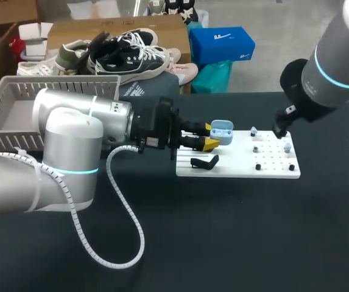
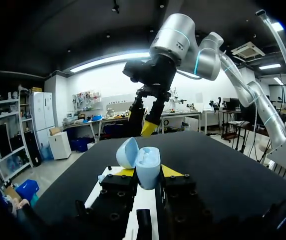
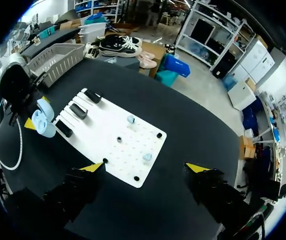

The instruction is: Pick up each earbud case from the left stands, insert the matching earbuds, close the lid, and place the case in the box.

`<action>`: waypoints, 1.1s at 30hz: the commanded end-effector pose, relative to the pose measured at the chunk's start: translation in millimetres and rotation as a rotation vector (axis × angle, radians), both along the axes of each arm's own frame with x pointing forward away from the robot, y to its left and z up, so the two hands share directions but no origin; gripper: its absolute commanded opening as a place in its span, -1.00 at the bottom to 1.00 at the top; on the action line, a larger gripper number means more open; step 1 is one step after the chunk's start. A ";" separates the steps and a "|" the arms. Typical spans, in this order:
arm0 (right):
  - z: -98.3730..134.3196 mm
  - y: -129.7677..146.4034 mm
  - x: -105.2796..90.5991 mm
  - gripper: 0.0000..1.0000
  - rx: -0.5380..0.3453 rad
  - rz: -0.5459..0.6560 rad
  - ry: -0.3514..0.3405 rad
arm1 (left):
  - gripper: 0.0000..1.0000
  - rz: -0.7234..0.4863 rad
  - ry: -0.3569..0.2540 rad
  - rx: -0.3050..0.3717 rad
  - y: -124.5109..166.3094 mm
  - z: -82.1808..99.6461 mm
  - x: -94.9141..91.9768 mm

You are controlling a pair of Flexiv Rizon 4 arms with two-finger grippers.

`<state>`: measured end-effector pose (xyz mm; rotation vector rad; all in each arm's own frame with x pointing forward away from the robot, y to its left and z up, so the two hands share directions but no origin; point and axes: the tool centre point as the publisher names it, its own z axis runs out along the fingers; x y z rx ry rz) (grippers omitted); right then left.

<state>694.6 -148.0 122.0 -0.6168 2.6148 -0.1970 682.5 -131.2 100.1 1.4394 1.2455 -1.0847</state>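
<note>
Head view: L gripper (image 1: 211, 136) clamped on blue case (image 1: 222, 129), lid open, frame centre, over white board (image 1: 235, 170). R gripper (image 3: 144, 168) spread wide, empty, above pale earbud (image 3: 147, 157). Step: earbud pick. Next prob. needs R descent, pinch on bud, then insertion.

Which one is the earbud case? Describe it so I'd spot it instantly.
Find the white board on the dark table. At its left end, the left gripper holds the earbud case between yellow fingertips. Unlike the black stands nearby, it is a pale blue rounded shell, lid open.
</note>
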 end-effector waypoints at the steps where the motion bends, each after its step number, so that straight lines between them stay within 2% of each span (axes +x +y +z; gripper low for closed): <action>1: -16.9 4.7 6.9 0.97 -0.248 -0.117 -0.046 | -1.00 0.005 -0.002 -0.001 -0.3 -0.5 -1.0; 4: -26.7 4.9 10.7 0.94 -0.262 -0.127 -0.010 | -1.00 0.005 -0.002 -0.001 -0.3 -0.5 -1.0; 8: -41.6 2.2 18.7 0.77 -0.253 -0.154 0.047 | -1.00 0.005 -0.002 -0.001 -0.3 -0.5 -1.0; 15: -56.2 -1.0 26.8 0.67 -0.245 -0.178 0.097 | -1.00 0.005 -0.002 -0.001 -0.3 -0.5 -1.0; 17: -61.5 -2.5 28.4 0.55 -0.241 -0.186 0.110 | -1.00 0.005 -0.002 -0.001 -0.3 -0.5 -1.0; 18: -64.2 -3.1 29.2 0.43 -0.235 -0.191 0.118 | -1.00 0.005 -0.002 -0.001 -0.3 -0.5 -1.0; 20: -68.0 -3.2 29.4 0.26 -0.227 -0.195 0.129 | -1.00 0.005 -0.002 -0.001 -0.3 -0.5 -1.0; 22: -71.6 -2.9 29.3 0.18 -0.223 -0.197 0.137 | -1.00 0.005 -0.002 -0.001 -0.3 -0.5 -1.0; 33: -86.8 -2.4 27.8 -0.04 -0.205 -0.209 0.164 | -1.00 0.005 -0.002 -0.001 -0.3 -0.5 -1.0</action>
